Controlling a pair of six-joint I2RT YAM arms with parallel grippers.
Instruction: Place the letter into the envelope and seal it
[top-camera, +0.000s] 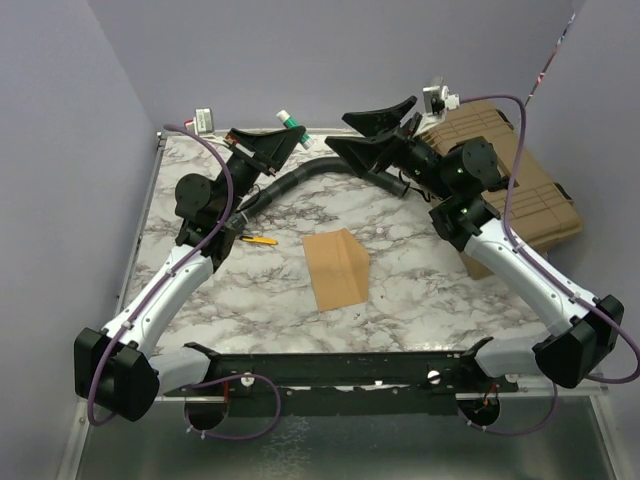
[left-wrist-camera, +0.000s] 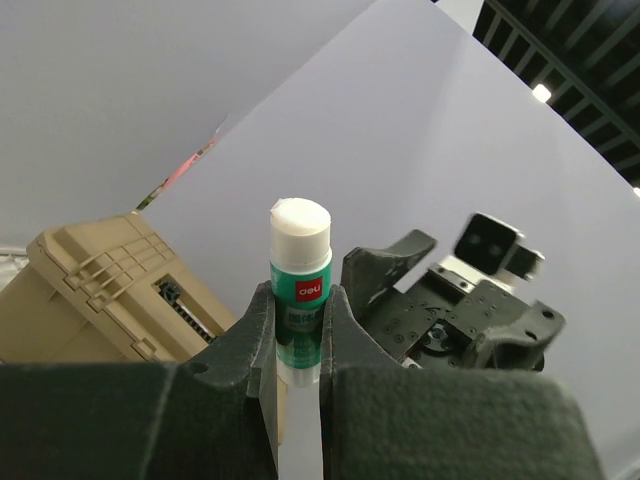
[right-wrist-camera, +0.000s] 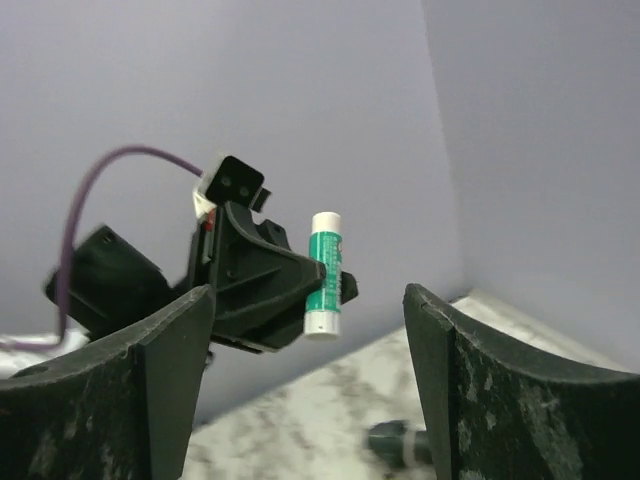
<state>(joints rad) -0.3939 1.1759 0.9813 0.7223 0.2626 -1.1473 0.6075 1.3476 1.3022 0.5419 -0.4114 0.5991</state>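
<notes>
The brown envelope (top-camera: 335, 268) lies flat on the marble table (top-camera: 250, 300) between the two arms, with a fold line down its right part. No separate letter shows; it is hidden or out of view. My left gripper (top-camera: 288, 135) is raised at the back left and shut on a green glue stick (left-wrist-camera: 300, 270), whose white tip points up. My right gripper (top-camera: 372, 125) hangs in the air facing it, open, with nothing between its fingers. In the right wrist view the glue stick (right-wrist-camera: 324, 270) shows beyond the wide gap.
A tan hard case (top-camera: 520, 190) stands at the back right. A black hose (top-camera: 300, 175) curves along the back of the table. A small yellow item (top-camera: 258, 240) lies left of the envelope. One end of the hose lies on the table below the right gripper.
</notes>
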